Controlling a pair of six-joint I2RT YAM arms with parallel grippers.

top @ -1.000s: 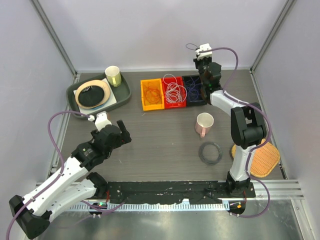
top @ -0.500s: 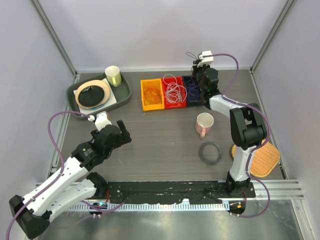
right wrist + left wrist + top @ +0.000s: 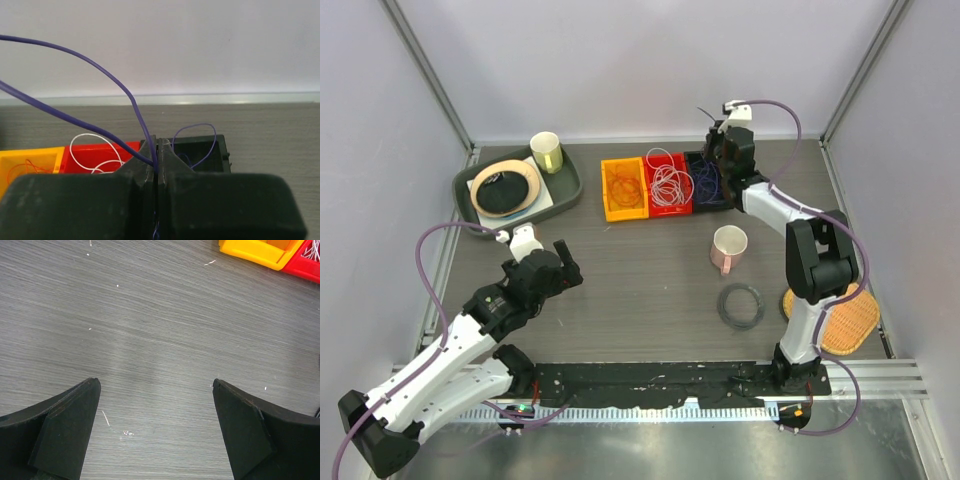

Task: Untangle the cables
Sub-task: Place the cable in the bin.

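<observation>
Right gripper [image 3: 157,146]: fingers pressed shut on a purple cable [image 3: 132,107], whose two strands rise up and away to the left
Under the right gripper: the black bin [image 3: 695,157], last of three bins at the far side of the worktop [image 3: 640,280]
Black bin contents: loops of purple cables [image 3: 708,186]; one loop stands up against its far wall in the wrist view
Red bin [image 3: 656,158]: middle of the row, touching the black one, holding white cables [image 3: 668,186] in a loose pile
Yellow bin [image 3: 608,192]: left end of the row, touching the red one, with orange cables [image 3: 626,186] inside
Left gripper [image 3: 548,262]: fingers spread wide with nothing between them, above bare worktop, well apart from the bins
Pink mug [image 3: 728,248]: upright on the worktop, near side of the bins; contents cannot be told
Black ring of cord [image 3: 741,305]: flat on the worktop just nearer than the mug
Green tray [image 3: 465,196]: far left, carrying a tan-rimmed plate [image 3: 506,187] and a pale cup [image 3: 546,151]
</observation>
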